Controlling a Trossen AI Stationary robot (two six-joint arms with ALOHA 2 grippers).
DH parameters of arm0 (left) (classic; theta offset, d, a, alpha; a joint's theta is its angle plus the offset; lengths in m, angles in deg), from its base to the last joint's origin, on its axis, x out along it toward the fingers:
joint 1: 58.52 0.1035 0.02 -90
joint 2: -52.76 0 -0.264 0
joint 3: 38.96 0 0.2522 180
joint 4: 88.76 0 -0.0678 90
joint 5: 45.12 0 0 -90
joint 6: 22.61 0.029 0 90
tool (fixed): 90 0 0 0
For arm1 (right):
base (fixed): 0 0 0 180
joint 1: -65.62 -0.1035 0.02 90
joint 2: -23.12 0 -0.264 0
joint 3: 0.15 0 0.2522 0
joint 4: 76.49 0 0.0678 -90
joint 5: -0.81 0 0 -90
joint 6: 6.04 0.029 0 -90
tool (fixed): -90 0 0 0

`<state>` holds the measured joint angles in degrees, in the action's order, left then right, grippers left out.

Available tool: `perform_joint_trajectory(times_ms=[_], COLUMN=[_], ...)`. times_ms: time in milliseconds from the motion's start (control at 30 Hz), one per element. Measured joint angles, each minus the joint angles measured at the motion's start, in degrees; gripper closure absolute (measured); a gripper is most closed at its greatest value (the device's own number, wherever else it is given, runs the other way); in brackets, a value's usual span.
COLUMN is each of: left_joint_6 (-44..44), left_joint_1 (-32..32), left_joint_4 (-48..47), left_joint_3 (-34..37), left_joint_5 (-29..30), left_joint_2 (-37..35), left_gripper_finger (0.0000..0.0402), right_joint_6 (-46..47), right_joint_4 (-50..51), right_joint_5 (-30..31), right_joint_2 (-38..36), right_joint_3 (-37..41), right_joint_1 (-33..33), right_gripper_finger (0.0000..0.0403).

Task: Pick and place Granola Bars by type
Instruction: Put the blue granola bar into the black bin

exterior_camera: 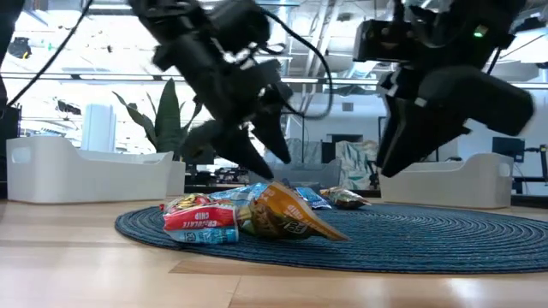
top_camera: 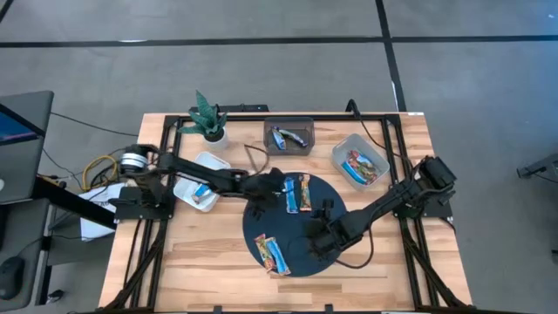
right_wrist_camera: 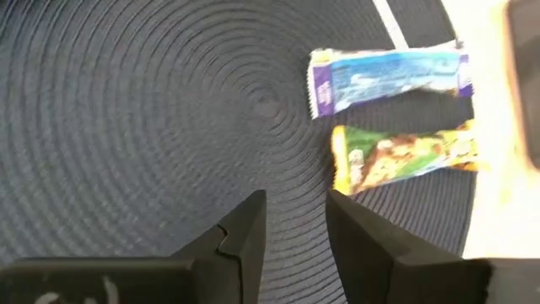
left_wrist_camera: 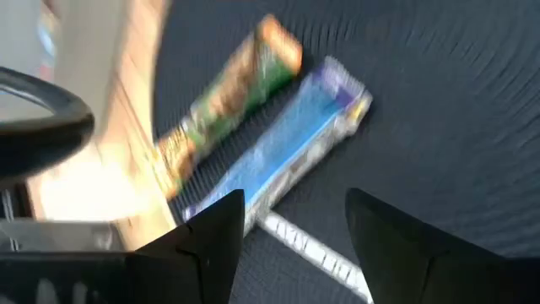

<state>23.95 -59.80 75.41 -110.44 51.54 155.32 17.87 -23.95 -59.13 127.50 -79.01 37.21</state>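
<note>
Left gripper [top_camera: 264, 188] hangs over the mat's far-left part, fingers spread and empty, right beside the blue bar [top_camera: 290, 194] and the green-orange bar [top_camera: 305, 192] lying side by side at the top of the round dark mat [top_camera: 344, 228]. From the left wrist I see the blue bar [left_wrist_camera: 283, 152] running into the gap between the fingers, the green one [left_wrist_camera: 228, 93] just beyond it.

Right gripper [top_camera: 316, 242] sits over the mat's bare middle, fingers a little parted, holding nothing.

Two more bars [top_camera: 272, 254] lie touching at the mat's lower left edge. Others are already sorted: one in the white tray [top_camera: 212, 162], silvery ones in the dark bin [top_camera: 301, 123], multicoloured ones in the clear bin [top_camera: 342, 149].

Handling, as I judge it: these bars are light and flat, with slick crinkly wrappers, fairly stiff inside but crushable. I'd pinch across the short width at mid-length, not the loose crimped ends, which would slip. The neighbours lie close; risk of dragging the green one along.
</note>
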Motion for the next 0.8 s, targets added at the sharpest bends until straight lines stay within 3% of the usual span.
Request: perform_joint_trajectory(times_ms=[200, 433, 800], left_joint_6=[2.6, 5.2, 5.2], left_joint_1=[0.3, 1.3, 5.5], left_joint_4=[-10.7, -15.7, -23.4], left_joint_3=[-11.6, -18.0, -24.5], left_joint_5=[2.3, 2.3, -6.7], left_joint_2=[8.1, 12.5, 15.8], left_gripper_finger=[0.0200, 0.0200, 0.0200], right_joint_6=[4.3, 15.5, 21.5], right_joint_4=[-0.2, -0.1, -1.2], right_joint_5=[3.3, 7.2, 10.9], right_joint_2=[-0.1, -0.1, -0.2], right_joint_3=[1.5, 6.4, 9.3], right_joint_1=[-3.6, -8.9, -11.2], right_gripper_finger=[0.0286, 0.0286, 0.0286])
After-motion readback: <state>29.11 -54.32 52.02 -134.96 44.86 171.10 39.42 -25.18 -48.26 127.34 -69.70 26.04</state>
